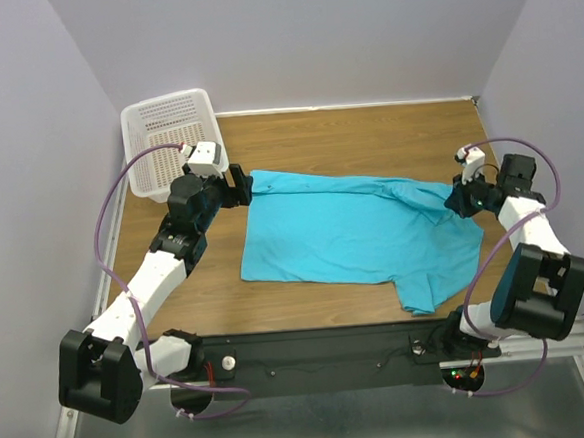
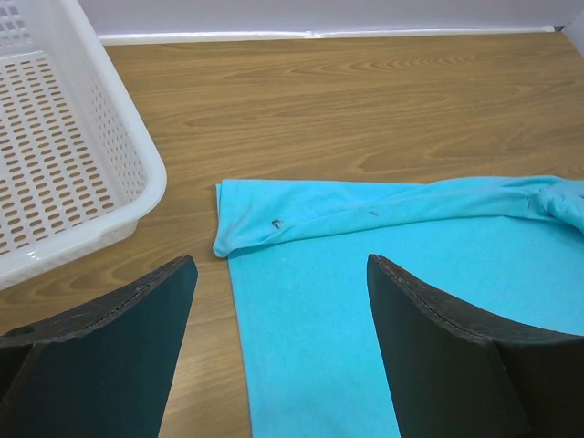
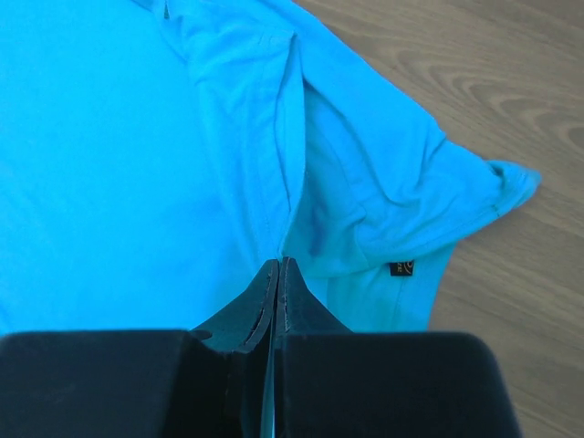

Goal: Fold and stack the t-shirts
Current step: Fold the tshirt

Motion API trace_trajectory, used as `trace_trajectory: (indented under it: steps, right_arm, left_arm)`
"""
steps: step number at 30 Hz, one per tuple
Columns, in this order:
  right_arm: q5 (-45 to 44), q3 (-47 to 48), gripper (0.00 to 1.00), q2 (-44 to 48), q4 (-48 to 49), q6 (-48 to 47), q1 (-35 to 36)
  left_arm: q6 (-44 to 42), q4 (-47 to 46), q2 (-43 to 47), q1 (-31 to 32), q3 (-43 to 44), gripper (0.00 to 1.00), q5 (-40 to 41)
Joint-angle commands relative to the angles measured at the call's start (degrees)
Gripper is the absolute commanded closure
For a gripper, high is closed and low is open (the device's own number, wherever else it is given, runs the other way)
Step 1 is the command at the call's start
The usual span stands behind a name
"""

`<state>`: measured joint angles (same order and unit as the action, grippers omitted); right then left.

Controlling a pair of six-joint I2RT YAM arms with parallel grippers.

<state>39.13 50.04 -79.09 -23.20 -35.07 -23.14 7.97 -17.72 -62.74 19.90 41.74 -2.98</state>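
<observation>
A turquoise t-shirt (image 1: 343,237) lies spread on the wooden table, its far edge folded over and one sleeve pointing toward the near edge. My left gripper (image 1: 242,187) hovers open over the shirt's far left corner. In the left wrist view the shirt (image 2: 438,237) lies under the wide-apart left gripper (image 2: 281,265), with its left hem between the two fingers. My right gripper (image 1: 456,199) is at the shirt's right edge. In the right wrist view the right gripper (image 3: 278,263) is shut on a fold of the t-shirt (image 3: 109,164), a sliver of cloth showing between the fingers.
A white perforated basket (image 1: 163,98) stands at the far left corner, just left of the left gripper; its wall (image 2: 137,173) shows in the left wrist view. Bare wood lies behind and to the right of the shirt. A small dark label (image 3: 401,268) shows on the cloth.
</observation>
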Motion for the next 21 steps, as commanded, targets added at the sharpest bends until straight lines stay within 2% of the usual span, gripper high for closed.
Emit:
trace_trajectory:
  steps: [1,13,21]
  right_arm:
    - [-1.51,-1.26,0.99,4.98,-0.26,-6.24,0.37]
    - [-1.87,-5.57,0.99,9.48,-1.67,-9.14,0.37]
    - [0.06,-5.83,0.99,11.15,-7.55,-16.85,0.37]
  left_arm:
    - [-0.14,-2.59,1.83,0.23,-0.43,0.13,-0.53]
    - [-0.32,-2.5,1.39,0.23,-0.43,0.13,-0.53]
    - [-0.41,-2.41,0.96,0.23,-0.34,0.13,-0.62]
